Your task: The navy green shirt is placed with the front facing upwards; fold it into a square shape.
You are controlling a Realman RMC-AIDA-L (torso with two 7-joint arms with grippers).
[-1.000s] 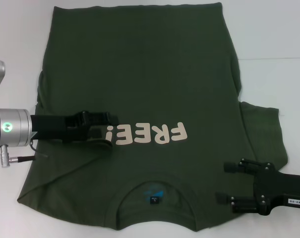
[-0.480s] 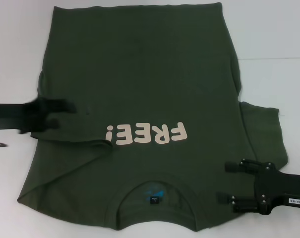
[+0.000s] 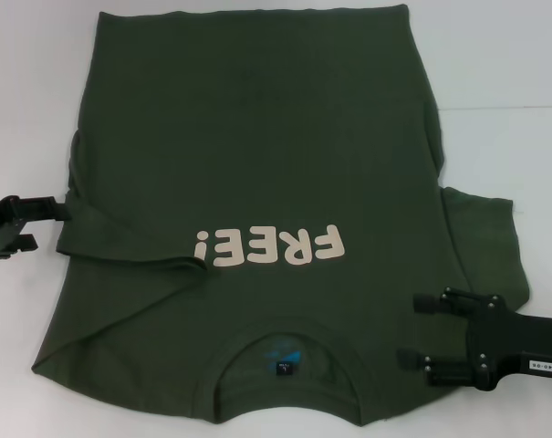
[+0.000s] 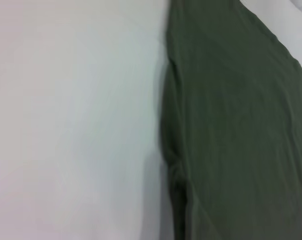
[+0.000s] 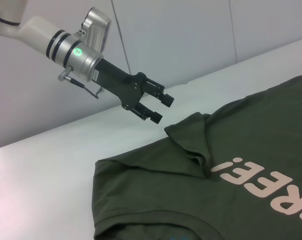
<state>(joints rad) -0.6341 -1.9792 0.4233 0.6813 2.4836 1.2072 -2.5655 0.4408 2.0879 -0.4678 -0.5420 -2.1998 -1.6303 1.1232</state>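
Note:
The navy green shirt (image 3: 257,137) lies flat and face up, with its collar (image 3: 285,333) nearest me and the cream "FREE!" print (image 3: 268,246) upside-down. Its left sleeve (image 3: 120,242) is folded in over the body, while the right sleeve (image 3: 485,237) lies spread out. My left gripper (image 3: 43,228) hovers open at the shirt's left edge, holding nothing. The right wrist view shows it (image 5: 160,107) raised above the folded sleeve corner (image 5: 190,135). My right gripper (image 3: 411,333) stands open and empty over the shirt's right shoulder.
The white table (image 3: 504,73) surrounds the shirt, with a seam line (image 3: 504,108) at the right. A pale wall (image 5: 190,35) rises beyond the table's left side. The left wrist view shows only the shirt's edge (image 4: 230,125) against the tabletop (image 4: 71,120).
My left gripper has pulled back leftward off the shirt, from beside the print to the shirt's left edge. The folded sleeve stays lying on the body. The right arm has not moved.

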